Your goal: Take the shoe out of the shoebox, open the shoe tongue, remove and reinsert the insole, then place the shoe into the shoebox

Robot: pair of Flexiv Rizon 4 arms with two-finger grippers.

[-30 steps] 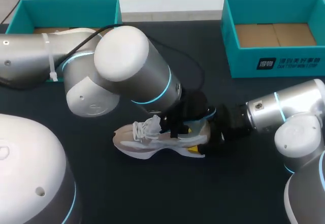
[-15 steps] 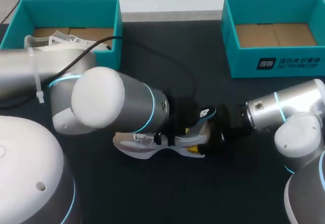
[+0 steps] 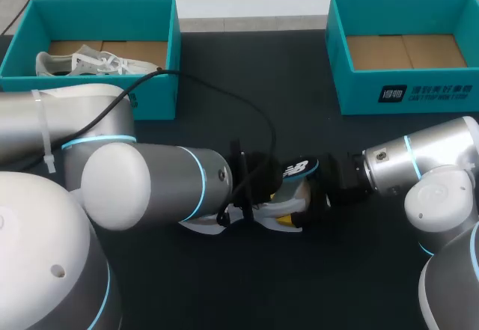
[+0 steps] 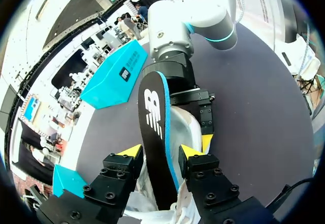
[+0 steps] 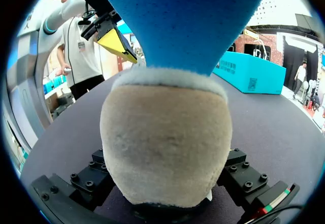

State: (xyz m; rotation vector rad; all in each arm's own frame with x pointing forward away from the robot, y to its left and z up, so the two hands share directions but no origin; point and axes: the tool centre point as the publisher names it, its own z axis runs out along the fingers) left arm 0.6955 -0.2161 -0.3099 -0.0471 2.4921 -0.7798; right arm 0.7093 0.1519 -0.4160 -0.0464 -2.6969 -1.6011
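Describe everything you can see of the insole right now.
The insole looks like thin, flexible foam, with a black top bearing a white logo and a blue edge and underside. It stands steeply, its logo end raised above the heel and its lower part down inside the shoe. The left gripper clamps it from two sides. Nothing else but the shoe visibly touches it.

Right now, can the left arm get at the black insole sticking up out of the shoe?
Very likely yes. The insole stands right inside the left end effector, with nothing else between them, and the right end effector seems to steady the shoe by its heel.
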